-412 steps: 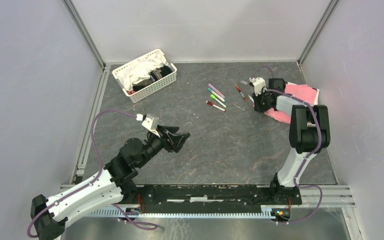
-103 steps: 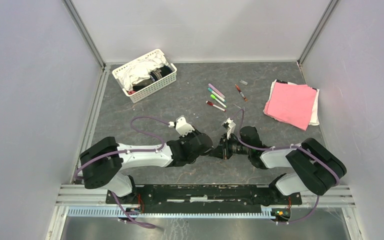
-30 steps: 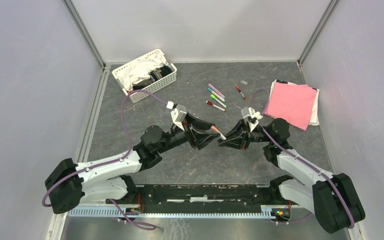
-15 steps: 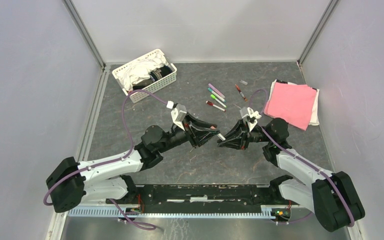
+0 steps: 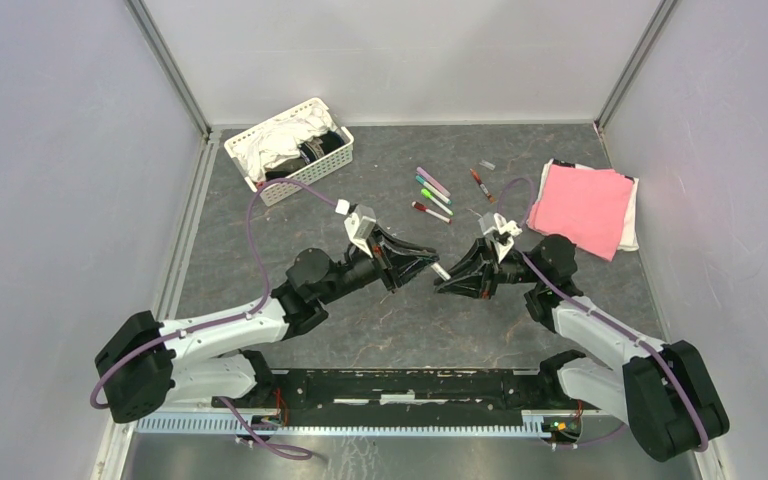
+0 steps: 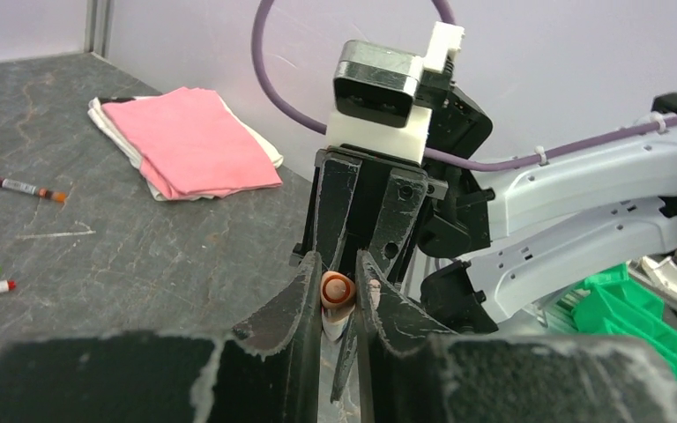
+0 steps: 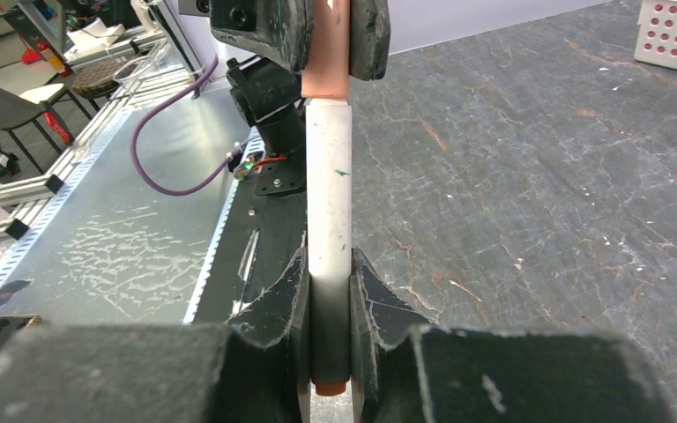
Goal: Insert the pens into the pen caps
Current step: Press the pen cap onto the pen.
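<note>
Both wrist views, unlike overhead, show left tool pinching orange cap, right tool gripping pen.

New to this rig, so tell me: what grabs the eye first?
Two grippers meet nose to nose mid-table: the right gripper clamps a white pen, and the left gripper pinches the orange cap at its tip. Behind them lie loose pens, a pink cloth far right and a white basket far left.
</note>
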